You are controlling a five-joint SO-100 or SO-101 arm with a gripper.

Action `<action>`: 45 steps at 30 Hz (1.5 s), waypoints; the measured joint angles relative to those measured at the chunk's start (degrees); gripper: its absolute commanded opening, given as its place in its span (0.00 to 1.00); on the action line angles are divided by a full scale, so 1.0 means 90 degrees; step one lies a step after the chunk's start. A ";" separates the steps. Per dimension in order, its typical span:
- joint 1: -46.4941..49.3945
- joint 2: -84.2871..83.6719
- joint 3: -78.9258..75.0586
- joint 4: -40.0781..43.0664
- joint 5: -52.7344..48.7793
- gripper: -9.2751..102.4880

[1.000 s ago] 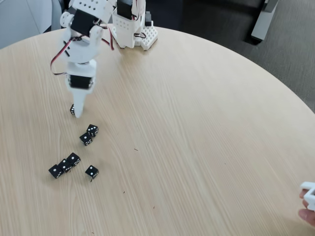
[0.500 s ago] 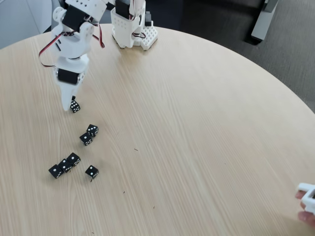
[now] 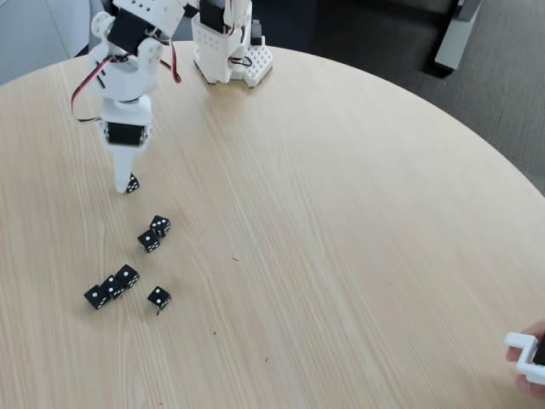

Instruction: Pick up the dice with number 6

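The dice with number 6 [image 3: 134,184] is a tiny black cube with white pips, lying on the pale wooden table [image 3: 341,221] at the upper left of the fixed view. My white gripper [image 3: 125,184] points straight down, its tip touching or just left of the die and hiding part of it. The fingers [image 3: 124,170] overlap into one narrow white point, so I cannot make out how the jaws stand or whether they hold the die.
Several more black dice lie lower left: a pair [image 3: 155,233], a cluster of three [image 3: 111,285] and a single one [image 3: 158,297]. The arm's white base [image 3: 230,47] stands at the table's far edge. A hand with a white part [image 3: 528,356] shows at the bottom right.
The gripper tip swung left off the die, then came back right against it. The die stayed nearly in place. The hand at the bottom right shifted a little.
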 measured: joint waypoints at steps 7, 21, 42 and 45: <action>0.0000 0.0000 0.0000 0.0000 -0.0859 0.24; 0.0000 0.0000 0.0000 0.0000 -0.2607 0.23; 0.0000 0.0000 0.0000 0.0010 -0.3389 0.08; -0.0029 0.0000 0.0000 0.0020 -0.3193 0.08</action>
